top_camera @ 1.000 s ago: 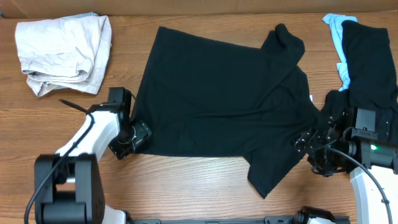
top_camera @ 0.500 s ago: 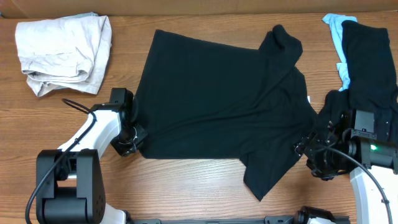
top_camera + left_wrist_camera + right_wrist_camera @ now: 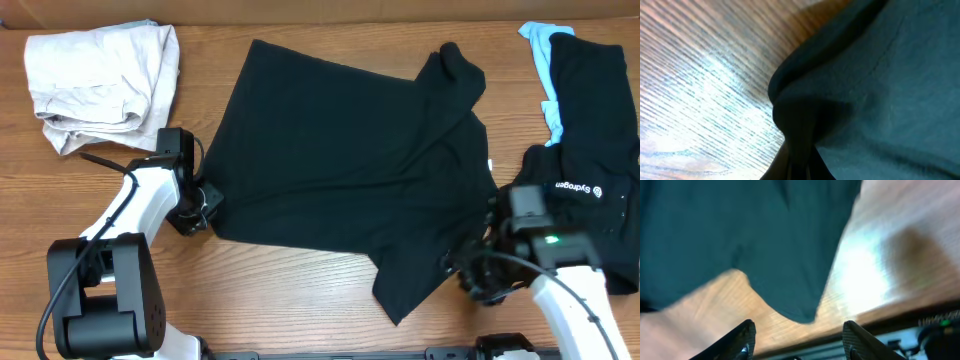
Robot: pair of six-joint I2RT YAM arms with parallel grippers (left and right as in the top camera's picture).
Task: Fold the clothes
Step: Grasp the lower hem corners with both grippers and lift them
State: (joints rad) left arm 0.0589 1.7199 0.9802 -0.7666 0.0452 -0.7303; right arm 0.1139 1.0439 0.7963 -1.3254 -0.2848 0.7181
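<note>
Black garments count two, spread T-shirt pinched in left claw, logo T-shirt aside, right claw part open

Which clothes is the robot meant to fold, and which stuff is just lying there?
For the job:
- big black T-shirt, spread out in the middle
- black shirt with white writing
- light-blue piece

Just lying about:
- pale beige garment, bundled in the far left corner

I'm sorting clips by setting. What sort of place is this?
Probably a robotics lab bench rather than a home: a left arm and a right arm mounted at a wooden table, a black T-shirt spread out for folding, and a beige garment set aside.
</note>
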